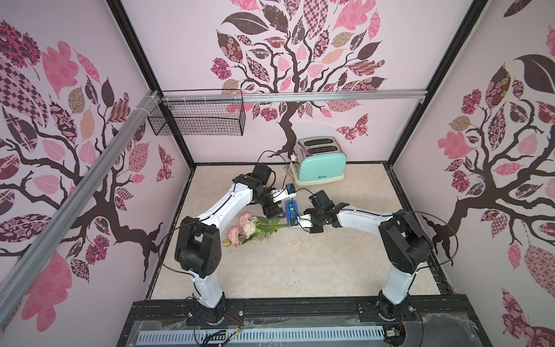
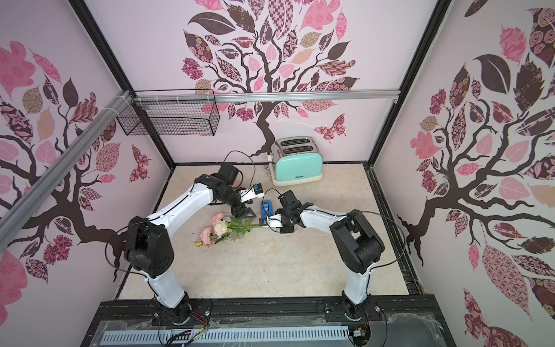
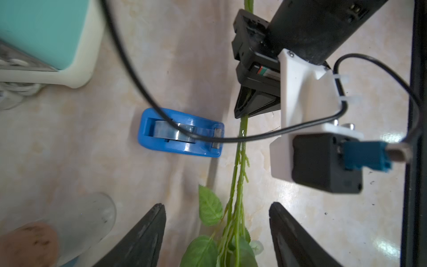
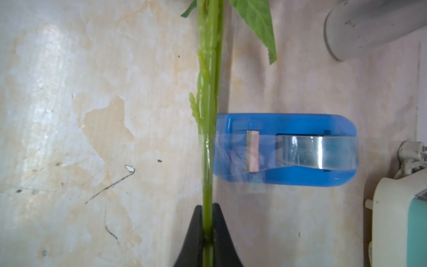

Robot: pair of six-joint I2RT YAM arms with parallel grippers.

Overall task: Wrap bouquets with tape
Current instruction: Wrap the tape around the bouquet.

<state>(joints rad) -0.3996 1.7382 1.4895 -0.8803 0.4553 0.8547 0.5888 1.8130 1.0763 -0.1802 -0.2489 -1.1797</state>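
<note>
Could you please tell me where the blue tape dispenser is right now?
In both top views the tape dispenser stands mid-table, in front of the toaster, its cutter end beside the bouquet stems.

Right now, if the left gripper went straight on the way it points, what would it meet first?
Probably the bouquet stems, which lie just ahead between the open jaws of the left gripper. Further along is the right gripper, shut on the same stems. Depth is unclear, so it might pass over them.

Marbled beige tabletop point(image 1: 300, 264), blue tape dispenser point(image 1: 290, 208), pink bouquet point(image 1: 249, 228), mint toaster point(image 1: 319, 163).
</note>
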